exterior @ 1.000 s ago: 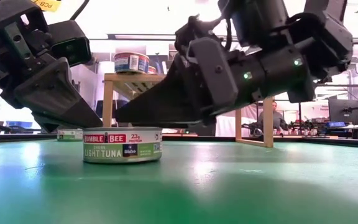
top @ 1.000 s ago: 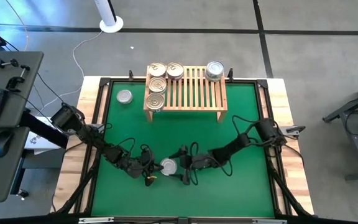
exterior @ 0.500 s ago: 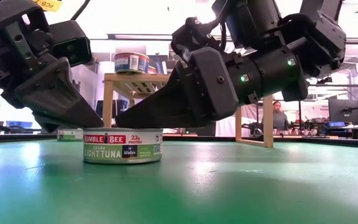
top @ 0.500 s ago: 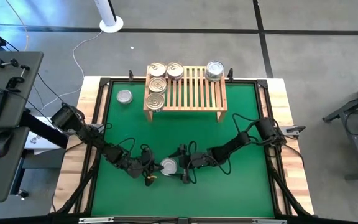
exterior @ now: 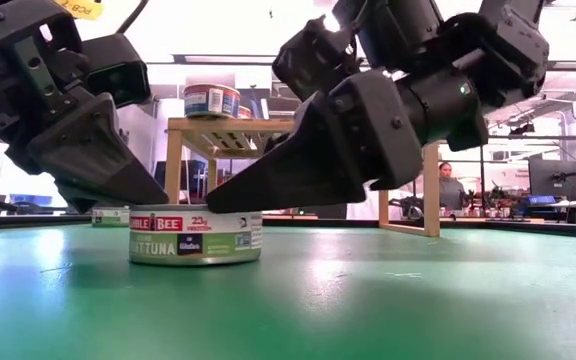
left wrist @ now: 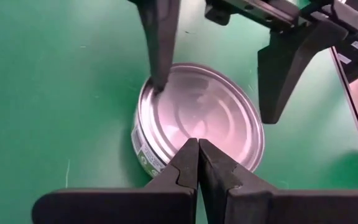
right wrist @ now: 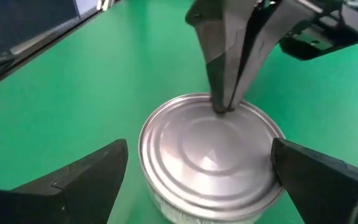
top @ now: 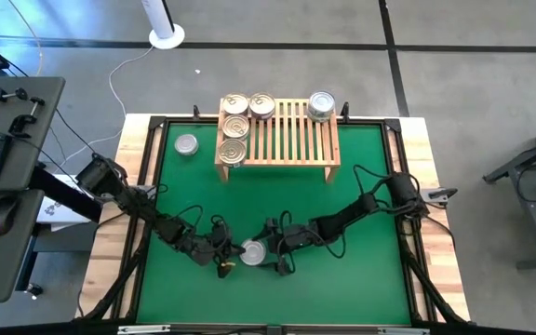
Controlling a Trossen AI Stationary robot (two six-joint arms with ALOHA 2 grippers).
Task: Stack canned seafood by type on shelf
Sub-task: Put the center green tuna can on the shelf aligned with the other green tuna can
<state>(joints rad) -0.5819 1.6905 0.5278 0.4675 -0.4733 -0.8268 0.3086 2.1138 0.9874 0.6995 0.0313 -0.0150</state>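
The right gripper (top: pixel 266 255) stands with its two fingers spread wide, one on each side of a short round silver-topped metal tin with a tuna label (top: pixel 252 251), which sits on the green mat (top: pixel 342 288) near the front edge of the desk, about midway between the left and right edges. In the right wrist view the fingers flank the tin (right wrist: pixel 211 155) without clearly touching its wall. The left gripper (top: pixel 227 259) is at the opposite side of the same tin with its fingers pressed together; in the left wrist view the closed fingertips (left wrist: pixel 194 163) rest at the rim of the tin's top (left wrist: pixel 197 118). In the low view the tin (exterior: pixel 196 236) rests flat on the mat with both dark grippers angled down over it. The low light-wood slatted shelf (top: pixel 296 140) stands at the back edge of the desk. Four gold-tan ringed tins lie on its left part: two along the back (top: pixel 235 104) (top: pixel 262 106) and two in front of the leftmost one (top: pixel 234 127) (top: pixel 232 151). A silver-topped tin (top: pixel 321 104) sits on the shelf's back right corner. Another silver-topped tin (top: pixel 186 144) rests on the mat just left of the shelf.
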